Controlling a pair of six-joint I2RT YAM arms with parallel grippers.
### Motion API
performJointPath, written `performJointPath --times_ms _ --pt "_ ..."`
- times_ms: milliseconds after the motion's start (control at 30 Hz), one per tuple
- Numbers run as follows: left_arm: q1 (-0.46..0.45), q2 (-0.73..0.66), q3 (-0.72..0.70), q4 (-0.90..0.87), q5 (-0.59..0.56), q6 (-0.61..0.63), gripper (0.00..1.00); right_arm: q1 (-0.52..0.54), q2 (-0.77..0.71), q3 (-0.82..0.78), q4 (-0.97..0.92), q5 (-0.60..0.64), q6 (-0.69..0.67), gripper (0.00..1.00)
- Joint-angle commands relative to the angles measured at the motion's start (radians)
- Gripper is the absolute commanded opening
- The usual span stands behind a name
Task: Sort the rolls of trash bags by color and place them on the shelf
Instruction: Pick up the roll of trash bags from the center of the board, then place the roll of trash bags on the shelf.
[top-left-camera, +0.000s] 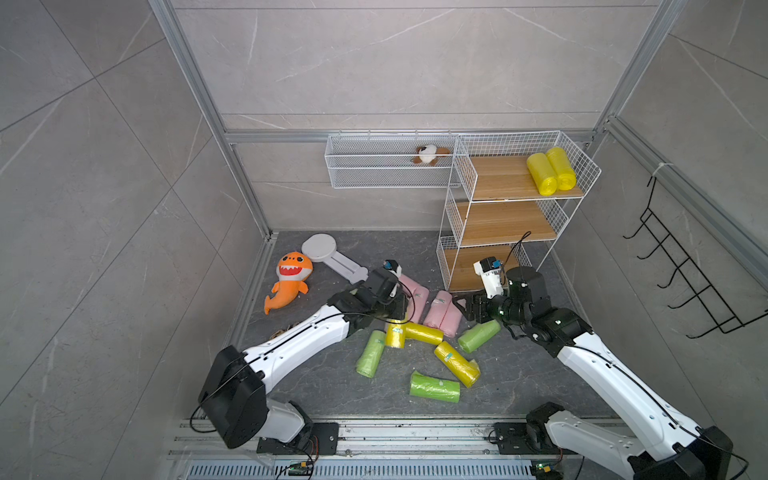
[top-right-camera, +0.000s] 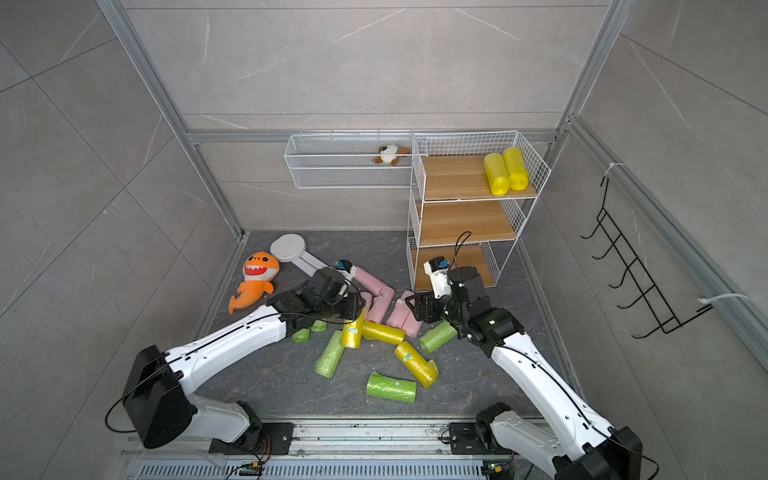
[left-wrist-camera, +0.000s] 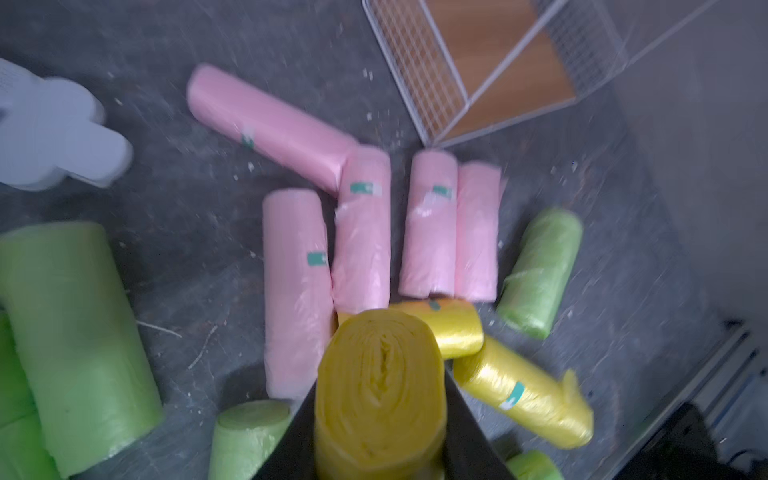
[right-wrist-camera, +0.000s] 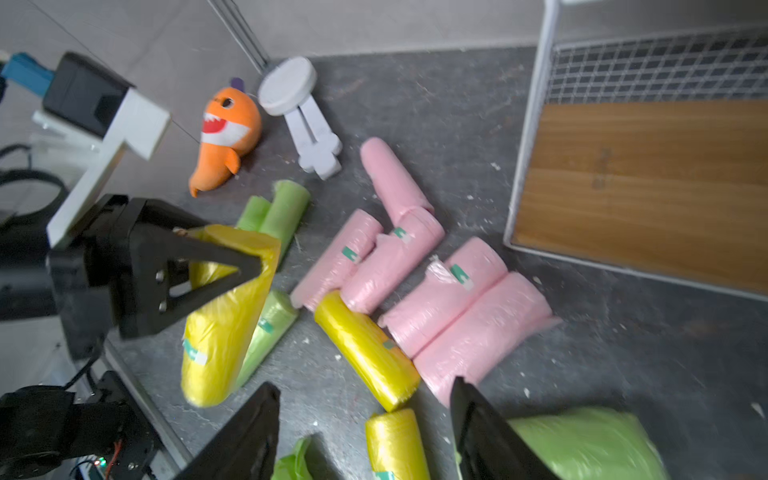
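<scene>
My left gripper is shut on a yellow roll, gripped near its upper end and standing almost upright over the floor pile. Open and holding nothing, my right gripper hovers well above the pink rolls and a green roll. Two more yellow rolls lie on the floor, with green rolls around them. Several pink rolls lie side by side. The shelf stands at the back right with two yellow rolls on its top tier.
An orange shark plush and a white round-headed object lie at the back left of the floor. A white wire basket on the back wall holds a small plush toy. A black hook rack hangs on the right wall.
</scene>
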Motion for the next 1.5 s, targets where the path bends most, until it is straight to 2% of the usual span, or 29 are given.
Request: performJointPath --times_ms 0,233,433,567,767,1033,1333,1400,1467 --pt "0.092 -0.11 -0.067 0.313 0.081 -0.195 0.19 0.033 0.004 0.006 0.17 -0.083 0.097 0.71" --pt "0.107 -0.182 -0.116 0.581 -0.007 -0.407 0.18 0.15 0.075 -0.03 0.48 -0.098 0.226 0.81" --pt "0.107 -0.21 -0.199 0.813 -0.023 -0.63 0.16 0.241 0.122 -0.045 0.64 -0.029 0.238 0.92" --pt "0.106 -0.21 -0.215 0.884 -0.022 -0.704 0.16 0.262 0.147 -0.053 0.7 0.015 0.239 0.98" --pt "0.104 -0.205 -0.238 0.963 -0.004 -0.781 0.15 0.281 0.204 -0.047 0.791 0.02 0.245 0.98" --pt "0.105 -0.198 -0.248 0.989 0.013 -0.822 0.15 0.291 0.237 -0.031 0.855 0.013 0.25 0.82" --pt "0.105 -0.191 -0.254 1.008 0.019 -0.839 0.15 0.294 0.247 -0.03 0.87 0.037 0.252 0.47" --pt "0.106 -0.19 -0.259 1.01 0.016 -0.836 0.17 0.294 0.235 -0.031 0.862 0.051 0.243 0.39" --pt "0.107 -0.187 -0.259 1.0 0.013 -0.823 0.27 0.293 0.221 -0.024 0.842 0.058 0.226 0.36"
